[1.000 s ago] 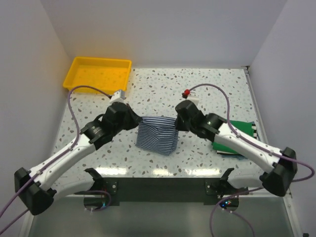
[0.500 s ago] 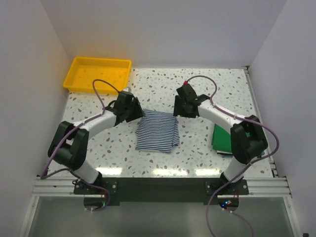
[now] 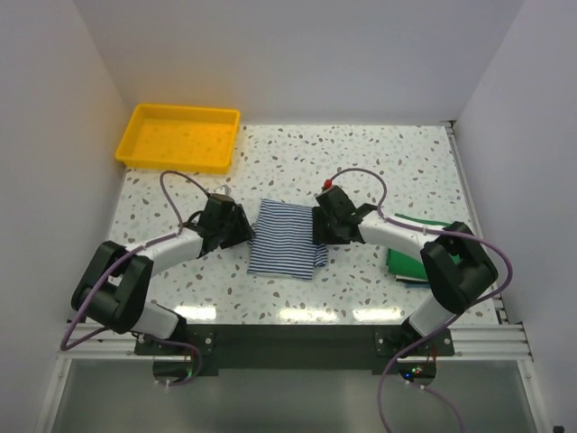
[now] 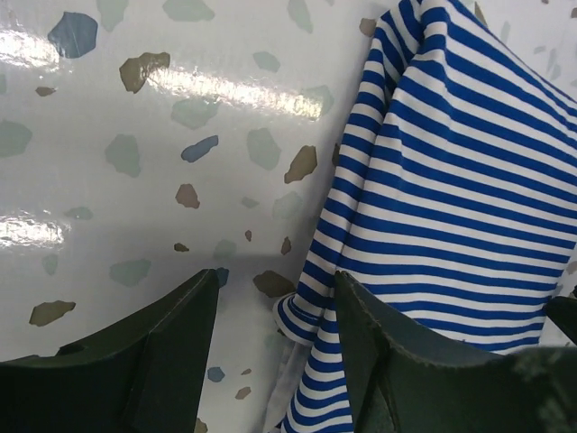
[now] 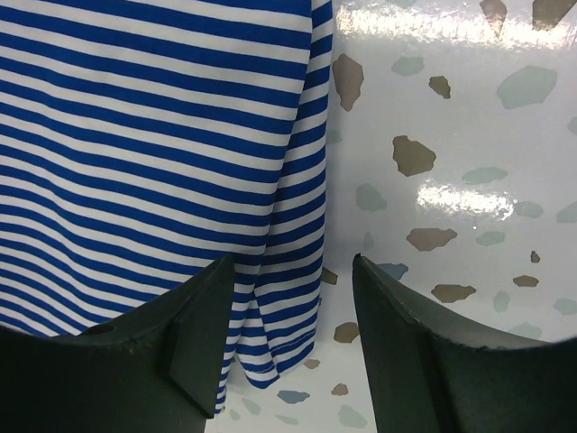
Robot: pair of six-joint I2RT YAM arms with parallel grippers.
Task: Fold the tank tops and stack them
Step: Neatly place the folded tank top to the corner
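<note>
The blue-and-white striped tank top [image 3: 287,238] lay folded at the middle of the table [image 3: 388,171], the left gripper [image 3: 243,229] and right gripper [image 3: 317,233] spread wide and empty at its side edges; limp and light, it seemed best pinched there.

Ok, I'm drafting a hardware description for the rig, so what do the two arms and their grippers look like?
The left arm and right arm match: white tubular links between bulky black joints, each trailing a thin purple cable. The right arm has a small red cap near its wrist. The left gripper and right gripper have two dark, matte, wedge-shaped fingers each.
</note>
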